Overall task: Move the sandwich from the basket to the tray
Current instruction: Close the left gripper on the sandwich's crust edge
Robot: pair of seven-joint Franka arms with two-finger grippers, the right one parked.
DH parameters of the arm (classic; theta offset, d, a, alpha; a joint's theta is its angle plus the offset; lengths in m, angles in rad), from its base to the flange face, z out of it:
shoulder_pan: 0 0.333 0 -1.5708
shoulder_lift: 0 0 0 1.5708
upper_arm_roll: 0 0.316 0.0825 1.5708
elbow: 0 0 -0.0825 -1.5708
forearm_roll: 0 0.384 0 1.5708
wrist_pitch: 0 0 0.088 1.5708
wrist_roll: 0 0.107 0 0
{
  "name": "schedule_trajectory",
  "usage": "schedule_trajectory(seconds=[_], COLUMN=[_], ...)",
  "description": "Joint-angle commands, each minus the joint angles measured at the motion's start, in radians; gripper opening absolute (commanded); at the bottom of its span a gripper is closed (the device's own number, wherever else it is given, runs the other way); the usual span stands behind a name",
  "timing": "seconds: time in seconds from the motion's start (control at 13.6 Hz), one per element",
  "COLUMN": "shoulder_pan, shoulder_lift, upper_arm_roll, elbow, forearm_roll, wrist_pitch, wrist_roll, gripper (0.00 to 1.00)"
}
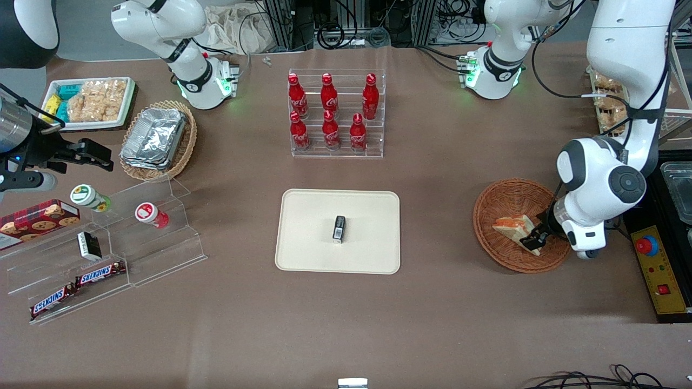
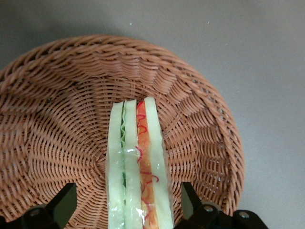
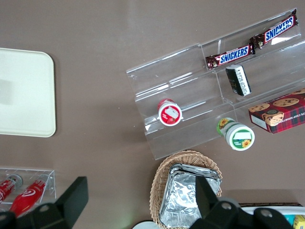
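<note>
The sandwich (image 1: 511,224) is a clear-wrapped white-bread wedge with orange-red and green filling. It stands on edge in the round reddish-brown wicker basket (image 1: 489,237) toward the working arm's end of the table. My left gripper (image 1: 535,236) is above the basket and open. In the left wrist view the gripper (image 2: 128,196) straddles the sandwich (image 2: 138,157). A black finger (image 2: 191,199) stands on each side, with a strip of basket (image 2: 57,119) weave showing between each finger and the bread. The cream tray (image 1: 308,216) lies mid-table and carries a small black box (image 1: 339,228).
An acrylic rack of red cola bottles (image 1: 335,111) stands farther from the front camera than the tray. Toward the parked arm's end are a clear stepped shelf (image 1: 140,237) with snack bars, a tan basket of foil trays (image 1: 157,138) and a white snack tray (image 1: 92,102). A yellow button box (image 1: 657,267) sits beside the basket.
</note>
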Motion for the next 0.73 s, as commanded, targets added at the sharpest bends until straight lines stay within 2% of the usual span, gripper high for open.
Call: schedule_trajectory(seconds=[0.0, 0.07, 0.15, 0.37, 0.44, 0.51, 0.59, 0.66], shoulder_pan=[-0.003, -0.003, -0.003, -0.003, -0.005, -0.006, -0.014, -0.026], shoulder_lift=[-0.002, -0.002, -0.002, -0.013, -0.022, -0.036, -0.054, -0.073], upper_arm_roll=[-0.004, -0.004, -0.004, -0.006, -0.010, -0.012, -0.018, -0.020], elbow=[-0.042, -0.050, -0.049, -0.041, -0.033, -0.015, 0.008, 0.031], forearm_roll=[-0.008, -0.008, -0.008, -0.008, -0.008, -0.006, 0.003, 0.011], wrist_pitch=[0.054, 0.071, 0.071, 0.056, 0.039, 0.001, -0.056, -0.126], wrist_roll=[-0.028, -0.028, -0.030, -0.076, -0.077, -0.096, -0.119, -0.122], gripper=[0.99, 0.99, 0.94, 0.34, 0.17, 0.05, 0.00, 0.00])
